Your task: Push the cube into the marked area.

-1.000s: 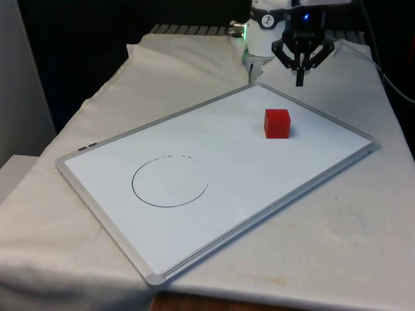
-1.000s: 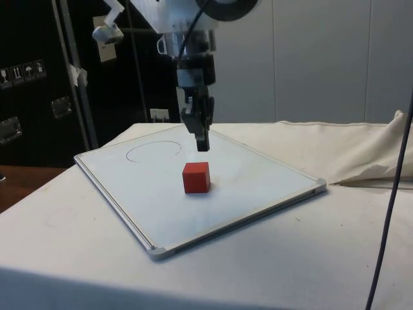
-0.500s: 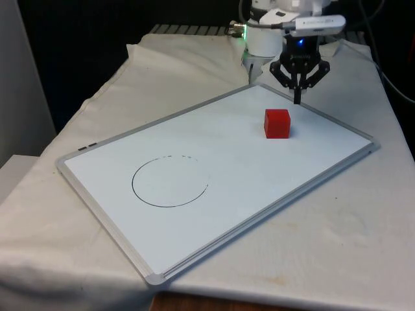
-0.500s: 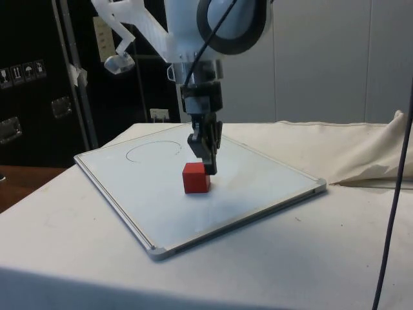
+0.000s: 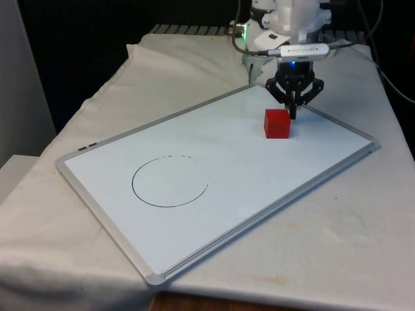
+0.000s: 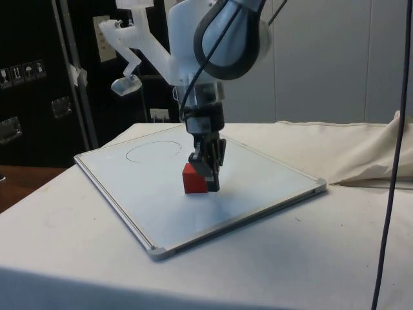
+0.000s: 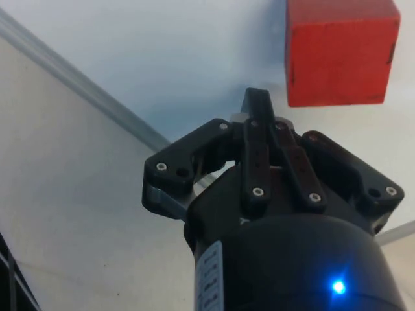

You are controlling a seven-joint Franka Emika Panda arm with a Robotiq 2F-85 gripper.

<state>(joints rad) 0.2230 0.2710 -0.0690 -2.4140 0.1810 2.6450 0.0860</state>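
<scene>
On the board (image 5: 214, 168), the circle (image 5: 170, 182) lies nearest in the front view, with the cube (image 5: 277, 123) well beyond it toward the front view's right. The claw (image 5: 293, 115) is low just behind the cube. The wrist view shows its fingers (image 7: 256, 113) clenched together, a thin gap short of the cube (image 7: 340, 48); the side view hides that gap.

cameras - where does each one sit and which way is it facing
Front view: across the table from the arm, looking along the whiteboard with its drawn circle; white arm and gripper behind the red cube.
Side view: at the table's side, facing dark cabinets; arm comes down to the cube.
Wrist view: on the wrist, looking down past shut fingers at the cube and board edge.
All three share cube, gripper and board.
</scene>
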